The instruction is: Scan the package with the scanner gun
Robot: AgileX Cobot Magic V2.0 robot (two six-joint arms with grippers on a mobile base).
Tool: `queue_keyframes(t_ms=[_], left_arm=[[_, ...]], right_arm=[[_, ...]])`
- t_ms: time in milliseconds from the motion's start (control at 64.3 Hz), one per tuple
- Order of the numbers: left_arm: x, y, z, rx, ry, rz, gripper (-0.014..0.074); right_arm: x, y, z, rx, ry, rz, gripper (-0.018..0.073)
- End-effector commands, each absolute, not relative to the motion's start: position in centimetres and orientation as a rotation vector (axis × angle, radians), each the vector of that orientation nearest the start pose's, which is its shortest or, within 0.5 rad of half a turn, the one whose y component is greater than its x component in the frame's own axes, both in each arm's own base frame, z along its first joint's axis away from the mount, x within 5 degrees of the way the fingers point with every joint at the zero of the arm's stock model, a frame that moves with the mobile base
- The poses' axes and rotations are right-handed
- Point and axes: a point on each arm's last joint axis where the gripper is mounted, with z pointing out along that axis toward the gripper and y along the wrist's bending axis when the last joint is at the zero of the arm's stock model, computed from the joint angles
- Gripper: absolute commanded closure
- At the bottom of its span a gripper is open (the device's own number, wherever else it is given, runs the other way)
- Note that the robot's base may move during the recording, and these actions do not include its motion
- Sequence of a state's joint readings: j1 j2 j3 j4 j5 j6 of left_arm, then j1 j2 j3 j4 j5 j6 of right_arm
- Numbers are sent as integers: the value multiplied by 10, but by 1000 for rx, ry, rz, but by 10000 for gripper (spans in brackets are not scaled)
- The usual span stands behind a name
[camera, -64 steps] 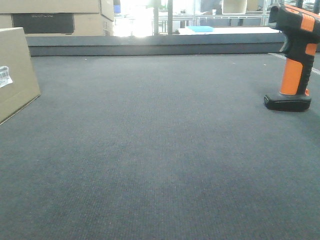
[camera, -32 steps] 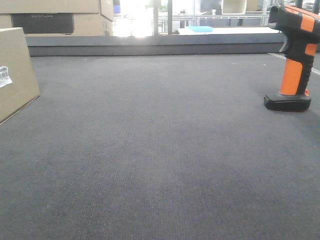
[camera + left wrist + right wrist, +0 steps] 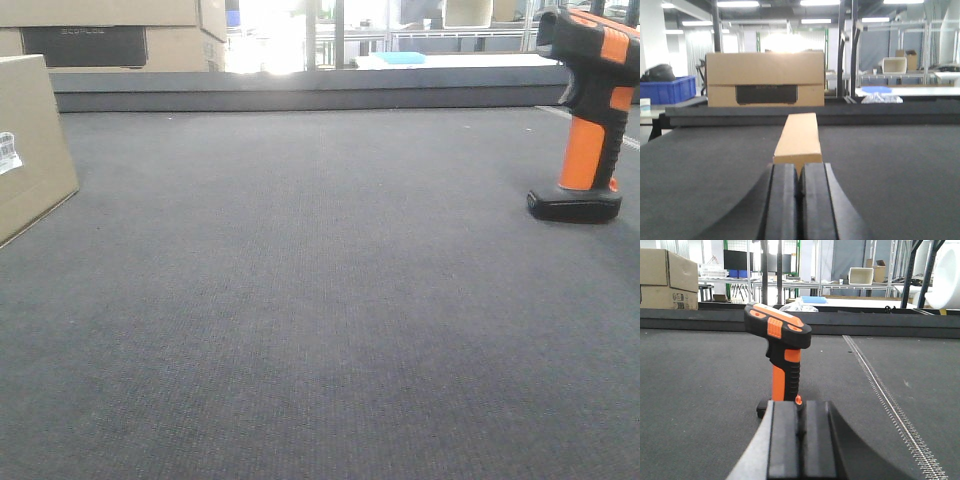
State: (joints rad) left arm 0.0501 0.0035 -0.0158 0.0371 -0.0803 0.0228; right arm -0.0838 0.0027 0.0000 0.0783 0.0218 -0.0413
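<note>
left gripper is clenched empty, and we see the package just beyond it, far left; right gripper clenched too, scanner gun upright just beyond, at right.

Left end effector closed; package just ahead.

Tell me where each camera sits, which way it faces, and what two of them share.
Exterior front-facing: low over the dark mat, facing forward; package left, scanner gun right; no robot parts show.
Left wrist: behind the left end effector, its fingers together, facing the package's narrow edge.
Right wrist: behind the right end effector, fingers together, facing the upright scanner gun.
Shared: front and left wrist see the package; front and right wrist, the scanner gun.
</note>
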Motion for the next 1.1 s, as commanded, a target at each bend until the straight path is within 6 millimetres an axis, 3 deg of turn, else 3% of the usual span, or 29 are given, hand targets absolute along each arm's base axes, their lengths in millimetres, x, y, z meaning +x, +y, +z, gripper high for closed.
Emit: queue_keyframes(t_ms=[0,264,435,544,762,1088], left_arm=[[50,3,246,1,1388,88,707],[43,3,321,-9,1557,90,707],[69,4,355,-25,1744,55,707],[99,2,371,-56,1831,-26,707],[154,5,383,-59,1938,-21,707],[237,9,372,-68,2147,-30,707]], right_arm=[[56,-5,213,86,1487,-45,728],[56,-5,213,86,1487,-45,728],[56,-5,213,86,1487,-45,728],[56,-5,213,86,1487,-45,728],[56,-5,213,86,1487,-45,728],[56,-5,213,86,1487,-45,728]])
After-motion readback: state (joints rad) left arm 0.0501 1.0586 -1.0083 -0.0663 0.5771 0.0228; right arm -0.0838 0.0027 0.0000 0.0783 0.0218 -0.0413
